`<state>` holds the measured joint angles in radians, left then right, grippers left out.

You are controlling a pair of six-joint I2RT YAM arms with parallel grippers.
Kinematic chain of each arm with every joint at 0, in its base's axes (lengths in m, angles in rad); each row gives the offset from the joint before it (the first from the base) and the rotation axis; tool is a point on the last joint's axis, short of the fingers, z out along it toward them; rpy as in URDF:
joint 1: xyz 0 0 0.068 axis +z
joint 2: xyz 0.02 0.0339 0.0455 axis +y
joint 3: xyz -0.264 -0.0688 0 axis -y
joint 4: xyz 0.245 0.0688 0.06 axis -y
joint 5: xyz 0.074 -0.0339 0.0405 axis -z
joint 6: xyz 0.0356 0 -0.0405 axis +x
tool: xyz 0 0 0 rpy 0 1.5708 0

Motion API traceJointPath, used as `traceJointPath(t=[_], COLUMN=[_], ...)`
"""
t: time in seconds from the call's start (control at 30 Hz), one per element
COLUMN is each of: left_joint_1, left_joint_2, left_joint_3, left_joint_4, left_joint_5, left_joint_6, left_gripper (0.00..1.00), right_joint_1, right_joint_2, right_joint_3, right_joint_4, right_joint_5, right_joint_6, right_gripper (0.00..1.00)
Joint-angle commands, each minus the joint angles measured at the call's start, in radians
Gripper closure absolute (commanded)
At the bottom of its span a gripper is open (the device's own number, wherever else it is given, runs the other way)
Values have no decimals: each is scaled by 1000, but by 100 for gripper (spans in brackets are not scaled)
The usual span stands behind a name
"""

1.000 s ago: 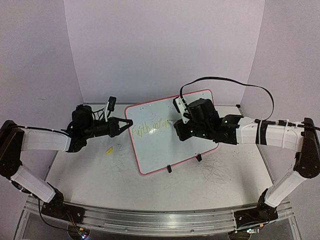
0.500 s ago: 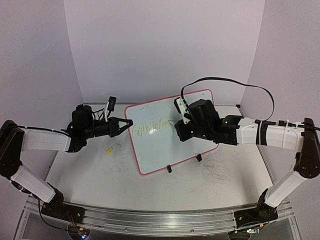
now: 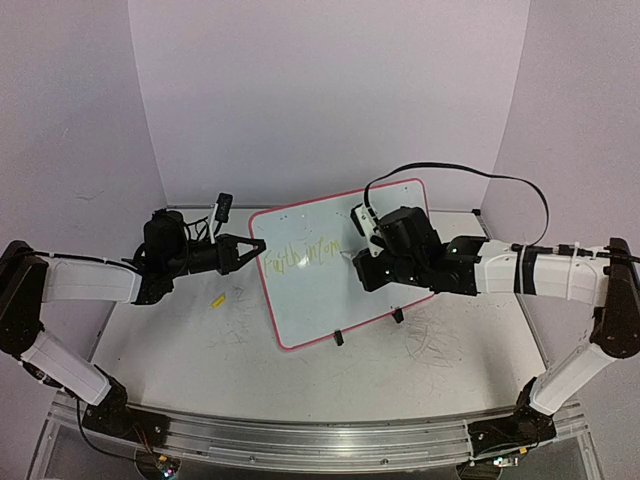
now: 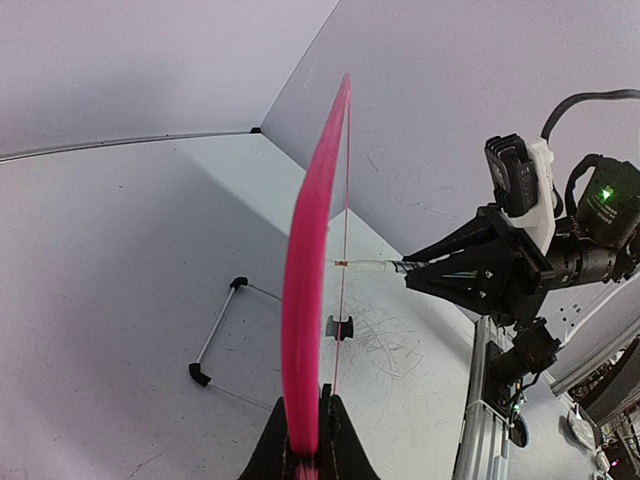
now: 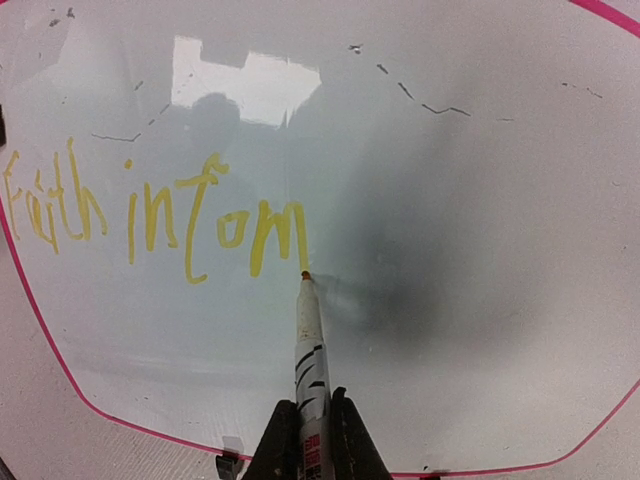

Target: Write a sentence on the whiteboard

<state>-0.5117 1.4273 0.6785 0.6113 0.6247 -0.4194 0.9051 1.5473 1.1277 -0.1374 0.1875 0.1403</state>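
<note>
Large glossy white whiteboard (image 3: 320,295) with red-pink rim, standing upright, left gripper (image 3: 250,252) clenched on its left edge, right gripper (image 3: 365,260) at its face grasping white marker (image 5: 310,350), yellow-green sentence (image 5: 150,225) on its left half, marker tip at last letter.

1. Pale lavender walls (image 3: 330,90) box the space in: one flat back panel and two side panels angled inward.
2. The desk (image 3: 180,350) is white and matte, scuffed in places with grey scribble marks (image 3: 435,340).
3. A ribbed metal rail (image 3: 320,440) runs along the desk's near edge.
4. The light is soft and even, with only faint shadows.
</note>
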Motion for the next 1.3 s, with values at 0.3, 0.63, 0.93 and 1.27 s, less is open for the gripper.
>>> traceJointPath(t=[0.3, 0.63, 0.93, 1.27], left_joint_1=[-5, -11, -13, -13], left_joint_2=[-24, -17, -13, -12], left_joint_3=[-2, 7, 11, 11], left_joint_4=[-45, -46, -48, -50], left_joint_5=[-34, -41, -41, -37], left_joint_6=[56, 55, 56, 62], left_gripper=[100, 100, 100, 100], right_joint_1=[-56, -55, -67, -67], right_joint_2=[-101, -72, -69, -36], right_joint_3=[11, 6, -9, 13], right_joint_4=[50, 54, 82, 81], right_joint_5=[-47, -120, -88, -103], right_joint_6=[-84, -102, -67, -74], right_gripper=[100, 100, 100, 100])
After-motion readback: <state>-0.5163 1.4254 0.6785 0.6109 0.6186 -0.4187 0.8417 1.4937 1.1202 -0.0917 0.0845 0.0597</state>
